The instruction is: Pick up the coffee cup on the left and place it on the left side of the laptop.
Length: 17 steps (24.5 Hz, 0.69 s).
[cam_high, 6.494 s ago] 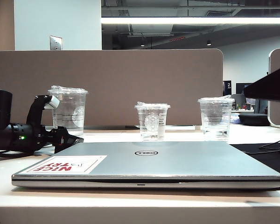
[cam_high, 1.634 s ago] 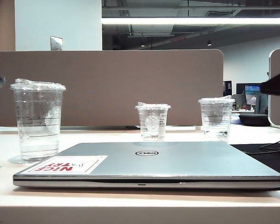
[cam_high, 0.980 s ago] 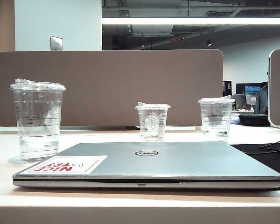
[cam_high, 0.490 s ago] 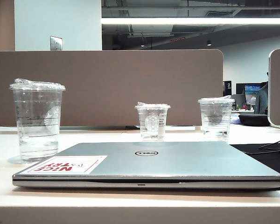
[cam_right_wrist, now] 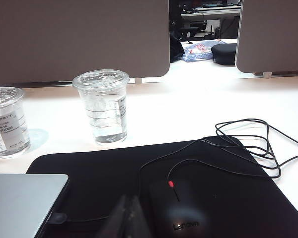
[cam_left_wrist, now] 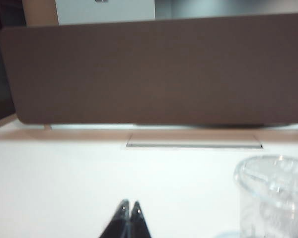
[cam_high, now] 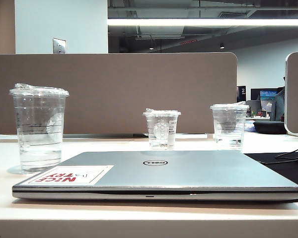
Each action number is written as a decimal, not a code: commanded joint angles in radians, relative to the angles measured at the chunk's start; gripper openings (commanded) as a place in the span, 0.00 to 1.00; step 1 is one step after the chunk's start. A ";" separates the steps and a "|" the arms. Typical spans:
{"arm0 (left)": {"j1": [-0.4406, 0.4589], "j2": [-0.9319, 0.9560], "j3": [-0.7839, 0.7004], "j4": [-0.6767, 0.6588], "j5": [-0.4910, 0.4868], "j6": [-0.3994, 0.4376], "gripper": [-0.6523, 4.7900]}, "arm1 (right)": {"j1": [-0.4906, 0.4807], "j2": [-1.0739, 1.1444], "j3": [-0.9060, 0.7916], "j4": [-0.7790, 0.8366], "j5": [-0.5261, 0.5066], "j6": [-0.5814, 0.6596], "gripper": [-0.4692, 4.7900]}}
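the coffee cup (cam_high: 38, 130) stands upright on the table just beside the laptop (cam_high: 156, 174), at its left edge. the left gripper (cam_left_wrist: 128, 210) is empty, fingers pressed together, the cup near it off to one side. the right gripper (cam_right_wrist: 129, 208), also closed and empty, hovers over a black mouse (cam_right_wrist: 181, 210) on a dark mat (cam_right_wrist: 238, 193).

Right gripper (cam_right_wrist: 130, 218) over the mat (cam_right_wrist: 228, 198), fingers pressed together.
Mouse (cam_right_wrist: 181, 208) (wired) beside it; lidded cup (cam_right_wrist: 102, 105), small cup (cam_right_wrist: 7, 121), laptop (cam_right_wrist: 20, 201) corner.
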<state>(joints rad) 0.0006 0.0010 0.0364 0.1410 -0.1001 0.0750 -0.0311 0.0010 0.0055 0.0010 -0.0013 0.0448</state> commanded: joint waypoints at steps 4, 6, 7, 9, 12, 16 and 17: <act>0.001 0.000 -0.003 -0.083 -0.008 -0.039 0.11 | 0.001 -0.002 -0.004 0.018 0.000 0.000 0.08; 0.001 0.000 -0.007 -0.092 0.007 -0.039 0.11 | 0.001 -0.002 -0.004 0.018 0.000 0.000 0.08; 0.001 0.000 -0.008 -0.106 0.013 -0.039 0.11 | 0.001 -0.002 -0.004 0.018 0.000 0.000 0.08; 0.001 0.000 -0.008 -0.129 0.016 -0.039 0.11 | 0.001 -0.002 -0.004 0.018 0.000 0.000 0.08; 0.001 0.000 -0.008 -0.131 0.053 -0.038 0.11 | 0.001 -0.002 -0.004 0.018 0.000 0.000 0.08; 0.001 0.000 -0.008 -0.127 0.055 -0.039 0.11 | 0.001 -0.002 -0.004 0.018 0.000 0.000 0.08; 0.001 0.000 -0.008 -0.127 0.055 -0.038 0.11 | 0.001 -0.002 -0.004 0.018 0.000 0.000 0.08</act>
<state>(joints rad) 0.0006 0.0017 0.0269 0.0029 -0.0490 0.0360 -0.0311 0.0010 0.0055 0.0010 -0.0013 0.0448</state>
